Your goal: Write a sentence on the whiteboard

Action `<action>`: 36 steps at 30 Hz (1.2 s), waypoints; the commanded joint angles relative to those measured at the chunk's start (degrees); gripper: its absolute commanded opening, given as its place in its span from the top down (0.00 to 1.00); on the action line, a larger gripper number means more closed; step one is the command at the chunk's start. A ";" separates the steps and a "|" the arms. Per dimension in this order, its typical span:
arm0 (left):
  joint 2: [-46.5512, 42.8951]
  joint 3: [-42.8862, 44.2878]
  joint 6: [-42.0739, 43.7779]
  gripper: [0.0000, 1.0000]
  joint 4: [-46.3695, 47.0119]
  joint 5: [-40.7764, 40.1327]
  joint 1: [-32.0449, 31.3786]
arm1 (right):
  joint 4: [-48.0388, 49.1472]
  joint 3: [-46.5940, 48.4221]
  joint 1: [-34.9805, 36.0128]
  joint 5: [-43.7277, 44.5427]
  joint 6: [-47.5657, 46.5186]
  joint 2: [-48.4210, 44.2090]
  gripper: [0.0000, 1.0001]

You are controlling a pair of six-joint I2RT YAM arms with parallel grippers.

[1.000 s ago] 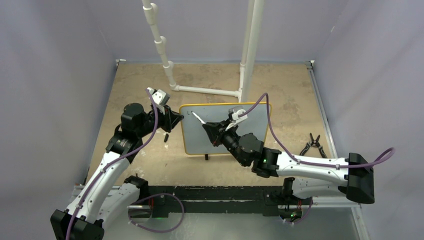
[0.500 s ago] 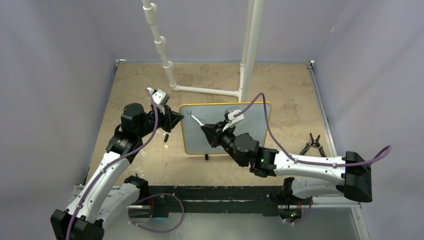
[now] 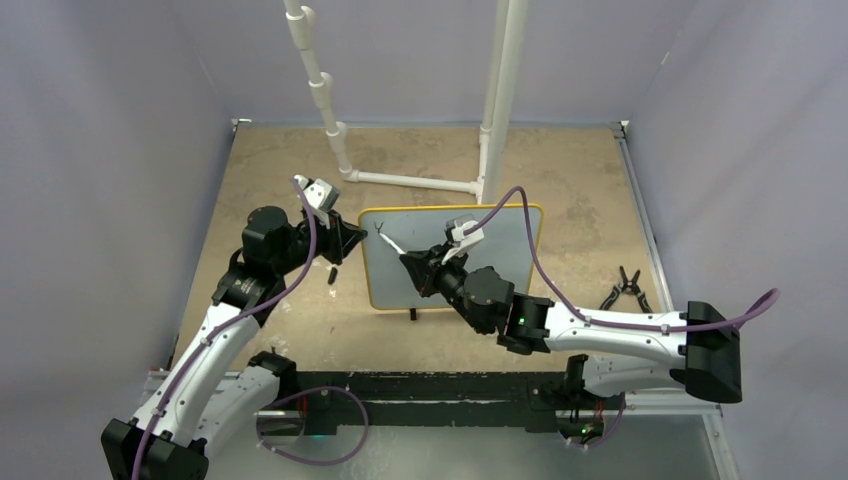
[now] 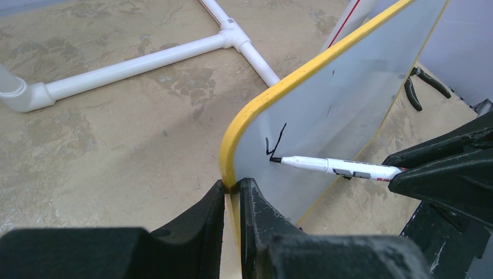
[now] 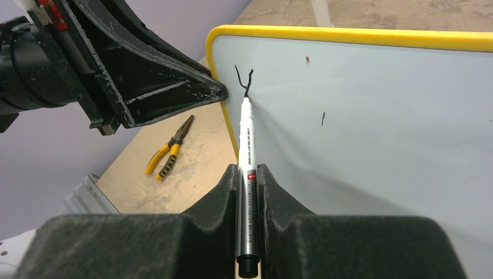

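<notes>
The whiteboard, pale grey with a yellow frame, stands tilted on the tan table. My left gripper is shut on its left edge, and the yellow rim sits pinched between the black fingers. My right gripper is shut on a white marker, whose barrel is clamped between the pads. The marker tip touches the board near its top left corner. Of the sentence, only a small black Y-like stroke shows, the same stroke in the left wrist view.
A white pipe frame rises behind the board. Dark pliers lie on the table to the right. Yellow-handled pliers show in the right wrist view. A small black piece lies below the left gripper. Grey walls enclose the table.
My right arm has shifted a little lower with the marker, its tip still near the board's top left corner. The left arm and the board have stayed still.
</notes>
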 commanded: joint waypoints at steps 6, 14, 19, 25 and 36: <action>-0.36 -0.24 0.57 1.00 1.42 0.81 0.13 | -3.49 0.38 -0.17 1.53 3.49 -0.47 1.00; -0.45 -0.29 0.57 1.00 1.49 0.80 0.13 | -5.17 -1.37 -0.14 0.01 5.65 -0.94 1.00; -0.36 -0.30 0.60 1.00 1.42 0.80 0.11 | -4.96 -1.85 -0.18 -0.97 5.32 -1.38 1.00; -0.36 -0.33 0.76 1.00 1.24 0.33 0.13 | 2.30 -4.97 -0.18 -4.74 0.73 -5.24 1.00; -0.09 -0.38 0.76 1.00 1.18 0.27 0.13 | 2.90 -4.57 -0.18 0.14 -0.15 -7.59 1.00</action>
